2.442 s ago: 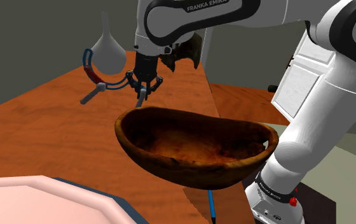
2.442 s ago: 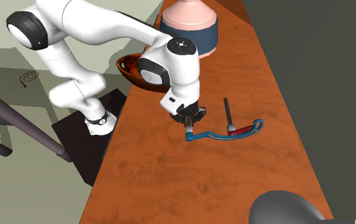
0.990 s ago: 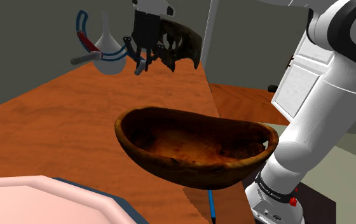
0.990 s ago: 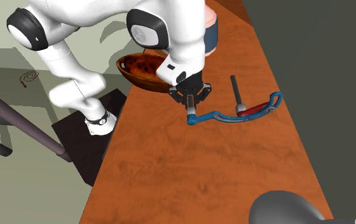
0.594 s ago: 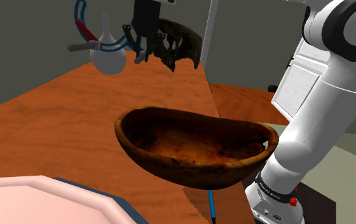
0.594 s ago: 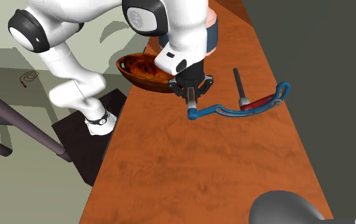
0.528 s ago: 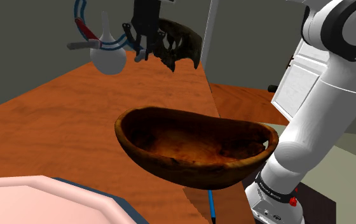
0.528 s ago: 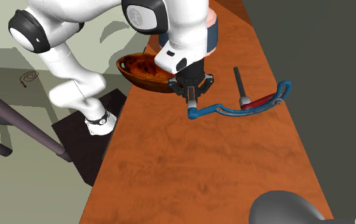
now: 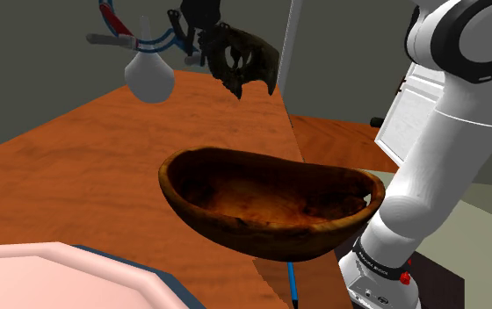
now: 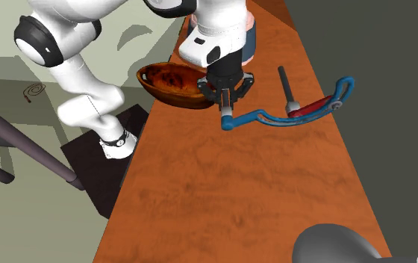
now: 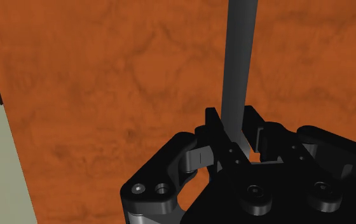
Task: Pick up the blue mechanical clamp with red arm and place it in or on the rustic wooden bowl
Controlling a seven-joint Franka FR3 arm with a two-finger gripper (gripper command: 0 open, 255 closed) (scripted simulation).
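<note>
The black fingers (image 11: 212,126) (image 10: 225,110) are clenched on one end of the blue clamp (image 10: 276,118) (image 9: 119,28) (image 11: 240,57), which in the wrist view reads as a dark grey strip running up from between them; the clamp is held up off the brown wooden counter (image 10: 237,194), beside the bowl (image 10: 166,78) (image 9: 271,206) and not over it. In the second exterior view the fingers hang just off the bowl's rim on that view's right; the clamp stretches away from the bowl, roughly level, with its red arm (image 10: 313,106) and a dark rod (image 10: 285,84) toward the end farthest from the bowl. In the shoulder view the clamp sits high, beyond the bowl and toward that view's upper left; a pale funnel-shaped vessel (image 9: 148,75) lines up with it there, and a dark, ragged wooden piece (image 9: 246,57) stands beyond the bowl's far rim. The bowl is dark brown and rough-rimmed, at the counter's edge on the side of the arm's stand (image 10: 114,138); a pink-topped blue container (image 9: 51,272) lies nearer the shoulder camera than the bowl; a thin blue stick (image 9: 293,285) shows under the bowl's near side.
</note>
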